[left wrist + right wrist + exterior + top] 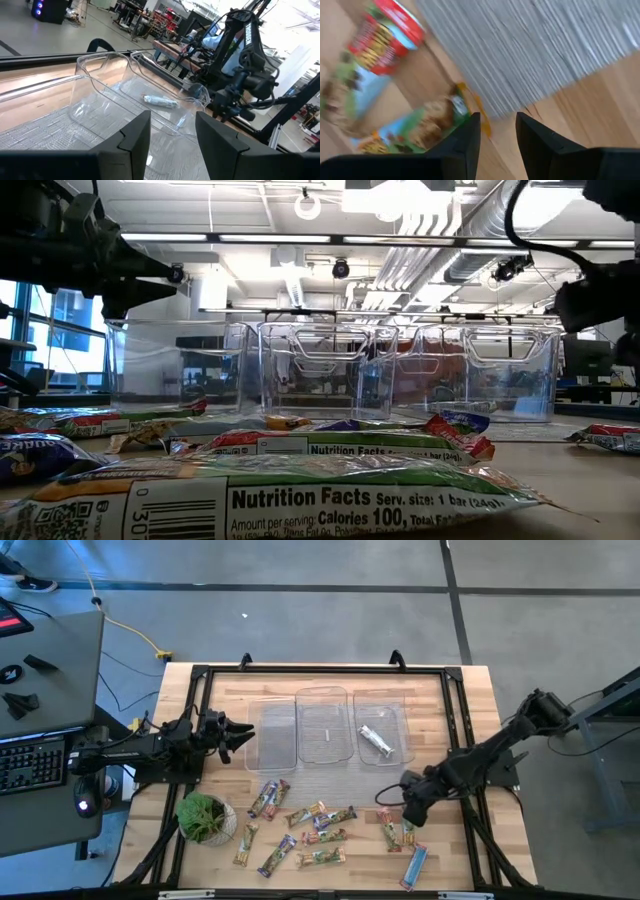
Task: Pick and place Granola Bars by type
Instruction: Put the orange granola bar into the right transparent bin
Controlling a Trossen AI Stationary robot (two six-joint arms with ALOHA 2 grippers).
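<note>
— Granola bars sorted so far?
— Only one bar [376, 740], lying inside the right-hand tray [404, 712] of the three clear trays. Middle tray [323, 693] and left tray [268, 758]: nothing in them, as far as can be seen.
— And the rest?
— Loose granola bars [320, 816] scattered on the bare wood in front of the trays, on the side nearer the table's front edge. Roughly a dozen or more, mixed wrappers: a blue one [416, 865] farthest from the trays, a purple-ended one [279, 854], green-and-yellow ones among them. None grouped by type yet.
— So barely begun?
— Judged so. One placed, nearly all left.
— Right gripper?
— Right gripper [409, 808] down over the cluster just in front of the right-hand tray, fingers [462, 145] spread with nothing between them, a green-wrapped bar [415, 125] just beyond the tips. Probably reaching for the next pick.
— Left gripper?
— Left gripper [238, 733] waiting just beside the left tray's outer wall, fingers parted, holding nothing.
— Anything else near the trays?
— A potted plant [204, 815] in front of the left tray, off toward the table's corner, apart from the bars.
</note>
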